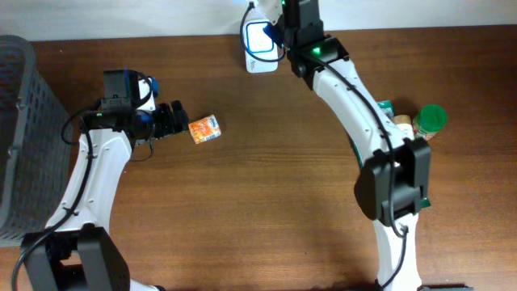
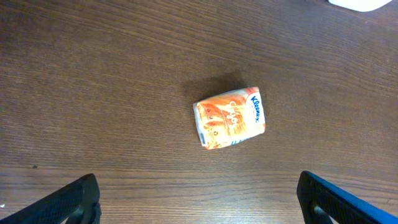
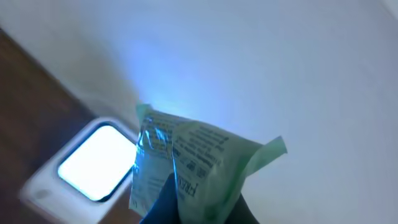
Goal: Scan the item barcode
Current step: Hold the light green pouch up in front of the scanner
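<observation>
While right end effector (image 3: 186,198) pinches green packet (image 3: 196,163) at lit scanner (image 3: 93,163), scan looks underway, unconfirmed.
Wide-open left end effector (image 1: 174,119) hovers above orange Kleenex pack (image 2: 230,118) lying loose on counter (image 2: 93,74).

I see a small orange-and-white tissue pack (image 2: 229,118), blue lettering, on the dark brown wood-grain table (image 2: 93,74). I note a pale green plastic packet (image 3: 186,165), black print across it. White flat scanner (image 3: 93,163), window glowing blue-white. Grey mesh basket (image 1: 24,121). Round green jar lid (image 1: 432,118).
</observation>
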You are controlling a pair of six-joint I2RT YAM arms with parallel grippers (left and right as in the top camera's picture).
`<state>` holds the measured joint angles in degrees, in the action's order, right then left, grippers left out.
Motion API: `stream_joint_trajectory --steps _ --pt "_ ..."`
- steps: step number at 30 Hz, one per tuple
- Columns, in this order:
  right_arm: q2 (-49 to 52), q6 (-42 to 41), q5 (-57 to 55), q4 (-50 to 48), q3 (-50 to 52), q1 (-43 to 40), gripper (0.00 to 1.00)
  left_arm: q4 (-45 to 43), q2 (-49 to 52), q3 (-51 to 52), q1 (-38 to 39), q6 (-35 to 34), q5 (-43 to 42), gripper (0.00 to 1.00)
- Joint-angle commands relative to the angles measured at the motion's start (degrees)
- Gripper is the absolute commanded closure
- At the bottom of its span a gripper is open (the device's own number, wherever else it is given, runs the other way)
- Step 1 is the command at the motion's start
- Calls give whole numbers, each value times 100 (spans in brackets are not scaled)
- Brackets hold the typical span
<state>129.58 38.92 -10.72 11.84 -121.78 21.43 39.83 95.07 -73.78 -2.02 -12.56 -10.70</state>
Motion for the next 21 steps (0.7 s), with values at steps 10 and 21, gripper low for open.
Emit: stream_joint_trajectory --steps 10,21 --pt "1193 3161 -883 -1766 -63 289 96 -7 -26 -26 -7 68 24 1" --pt "1198 3152 -1099 -1711 -59 422 96 -7 -26 -24 -7 68 24 1"
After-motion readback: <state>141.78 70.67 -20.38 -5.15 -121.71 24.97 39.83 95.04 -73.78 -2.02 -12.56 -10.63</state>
